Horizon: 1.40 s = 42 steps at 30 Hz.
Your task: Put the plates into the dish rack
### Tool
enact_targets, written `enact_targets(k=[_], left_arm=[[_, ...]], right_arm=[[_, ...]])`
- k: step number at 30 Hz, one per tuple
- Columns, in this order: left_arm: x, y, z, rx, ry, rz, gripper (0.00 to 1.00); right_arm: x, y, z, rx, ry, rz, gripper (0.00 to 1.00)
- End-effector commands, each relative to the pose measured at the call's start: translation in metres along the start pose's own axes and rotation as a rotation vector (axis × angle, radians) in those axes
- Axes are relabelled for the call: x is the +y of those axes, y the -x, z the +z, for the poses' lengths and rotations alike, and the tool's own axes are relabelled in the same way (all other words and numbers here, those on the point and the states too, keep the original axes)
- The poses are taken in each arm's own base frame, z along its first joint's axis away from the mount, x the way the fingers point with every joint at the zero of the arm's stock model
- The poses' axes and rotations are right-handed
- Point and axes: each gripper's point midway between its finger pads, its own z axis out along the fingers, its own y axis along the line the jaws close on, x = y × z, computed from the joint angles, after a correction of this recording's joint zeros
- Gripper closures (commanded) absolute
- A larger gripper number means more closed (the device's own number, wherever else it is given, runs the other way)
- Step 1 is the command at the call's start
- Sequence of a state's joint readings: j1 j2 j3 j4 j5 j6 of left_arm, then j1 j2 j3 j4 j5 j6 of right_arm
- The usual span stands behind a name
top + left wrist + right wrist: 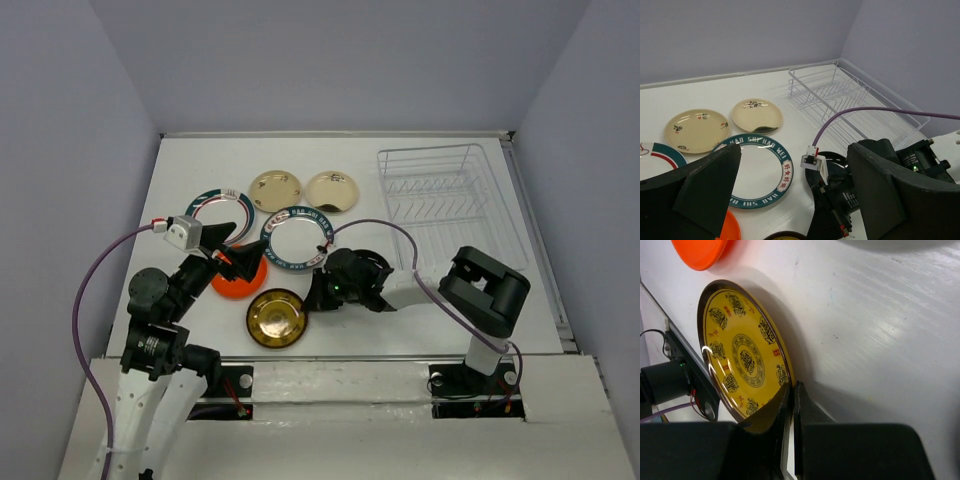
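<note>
Orange and plain, one plate point(235, 285) lay flat at the left of the white table point(180, 170), under the left gripper point(230, 248), whose fingers stood wide apart around nothing. Behind sat a teal-rimmed white plate point(213, 203), a second teal-rimmed plate point(297, 238) and two shiny cream-gold plates point(275, 188). Near the arms lay the amber plate point(740, 355), yellow with dark medallions, its rim pinched between the closed fingers of the right gripper point(791, 390). Far right stood the white wire dish rack point(445, 195).

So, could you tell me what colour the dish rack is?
The rack is white wire; left wrist view.
</note>
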State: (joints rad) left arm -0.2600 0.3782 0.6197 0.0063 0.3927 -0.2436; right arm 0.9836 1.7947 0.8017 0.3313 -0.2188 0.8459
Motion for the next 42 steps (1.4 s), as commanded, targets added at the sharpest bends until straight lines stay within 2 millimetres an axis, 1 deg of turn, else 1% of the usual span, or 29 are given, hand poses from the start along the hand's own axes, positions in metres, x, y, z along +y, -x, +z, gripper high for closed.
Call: enact_targets(k=[1, 2, 4, 5, 6, 7, 9, 10, 11, 13, 14, 15, 16, 17, 18, 19, 20, 21, 23, 24, 26, 27, 28, 30, 31, 33, 34, 37, 42], left_arm=[[-0.010, 0.022, -0.003, -0.058, -0.032, 0.029, 0.01], [-0.010, 0.023, -0.004, -0.061, -0.031, 0.032, 0.01], [-0.010, 0.022, -0.004, -0.058, -0.032, 0.029, 0.01], [-0.010, 0.022, -0.003, -0.058, -0.032, 0.029, 0.01], [-0.010, 0.023, -0.003, -0.063, -0.032, 0.030, 0.01], [-0.011, 0.023, -0.003, -0.063, -0.035, 0.028, 0.01], [-0.010, 0.023, -0.001, -0.063, -0.036, 0.022, 0.01], [-0.011, 0.024, -0.001, -0.065, -0.039, 0.023, 0.01], [-0.011, 0.024, 0.000, -0.063, -0.039, 0.023, 0.01], [-0.012, 0.024, 0.000, -0.064, -0.044, 0.021, 0.01], [-0.012, 0.024, 0.000, -0.062, -0.045, 0.022, 0.01], [-0.013, 0.022, 0.000, -0.059, -0.047, 0.022, 0.01], [-0.014, 0.022, 0.000, -0.057, -0.051, 0.023, 0.01], [-0.015, 0.022, 0.000, -0.056, -0.057, 0.023, 0.01], [-0.016, 0.022, -0.001, -0.058, -0.059, 0.023, 0.01], [-0.017, 0.023, -0.001, -0.061, -0.063, 0.026, 0.01], [-0.018, 0.024, -0.002, -0.064, -0.063, 0.026, 0.01], [-0.018, 0.024, -0.003, -0.065, -0.063, 0.026, 0.01], [-0.018, 0.024, -0.003, -0.066, -0.062, 0.026, 0.01], [-0.018, 0.023, -0.003, -0.063, -0.062, 0.023, 0.01], [-0.018, 0.022, -0.003, -0.060, -0.063, 0.021, 0.01], [-0.018, 0.022, -0.002, -0.061, -0.060, 0.022, 0.01], [-0.018, 0.022, -0.002, -0.060, -0.061, 0.021, 0.01], [-0.018, 0.022, -0.003, -0.062, -0.060, 0.022, 0.01], [-0.017, 0.022, -0.002, -0.060, -0.057, 0.021, 0.01], [-0.017, 0.022, -0.001, -0.059, -0.056, 0.017, 0.01], [-0.017, 0.022, -0.001, -0.061, -0.055, 0.013, 0.01], [-0.015, 0.022, 0.000, -0.060, -0.043, 0.000, 0.01], [-0.009, 0.022, 0.000, -0.067, -0.010, -0.014, 0.01]], right_arm=[[0.008, 0.002, -0.013, -0.045, 0.032, -0.017, 0.93], [0.021, 0.011, -0.028, -0.081, 0.058, -0.039, 0.93], [0.026, 0.016, -0.052, -0.112, 0.045, -0.067, 0.93], [0.036, 0.030, -0.081, -0.175, 0.035, -0.106, 0.93], [0.041, 0.039, -0.098, -0.219, 0.023, -0.128, 0.93], [0.033, 0.054, -0.117, -0.280, -0.077, -0.137, 0.93], [0.041, 0.081, -0.157, -0.397, -0.138, -0.206, 0.93], [0.046, 0.096, -0.186, -0.468, -0.164, -0.222, 0.93], [0.049, 0.132, -0.217, -0.596, -0.223, -0.246, 0.93], [0.045, 0.166, -0.255, -0.708, -0.298, -0.253, 0.93], [0.038, 0.182, -0.278, -0.769, -0.353, -0.252, 0.93], [0.030, 0.212, -0.314, -0.863, -0.427, -0.261, 0.93], [0.024, 0.226, -0.334, -0.911, -0.481, -0.260, 0.93], [0.014, 0.238, -0.354, -0.952, -0.558, -0.258, 0.93], [0.006, 0.257, -0.382, -1.011, -0.668, -0.259, 0.93], [-0.011, 0.269, -0.402, -1.041, -0.753, -0.233, 0.93], [-0.023, 0.276, -0.406, -1.034, -0.828, -0.225, 0.93], [-0.025, 0.284, -0.418, -1.035, -0.890, -0.246, 0.93], [-0.034, 0.290, -0.424, -1.021, -0.993, -0.247, 0.93], [-0.042, 0.295, -0.416, -0.978, -1.044, -0.273, 0.93], [-0.054, 0.300, -0.421, -0.964, -1.143, -0.272, 0.93], [-0.062, 0.303, -0.412, -0.922, -1.176, -0.292, 0.93], [-0.067, 0.305, -0.409, -0.906, -1.192, -0.295, 0.93], [-0.072, 0.309, -0.402, -0.876, -1.211, -0.313, 0.93], [-0.077, 0.312, -0.390, -0.844, -1.207, -0.324, 0.93], [-0.078, 0.315, -0.383, -0.829, -1.193, -0.332, 0.93], [-0.082, 0.317, -0.377, -0.812, -1.200, -0.333, 0.93], [-0.088, 0.319, -0.374, -0.774, -1.247, -0.363, 0.93], [-0.102, 0.321, -0.355, -0.716, -1.266, -0.375, 0.93]])
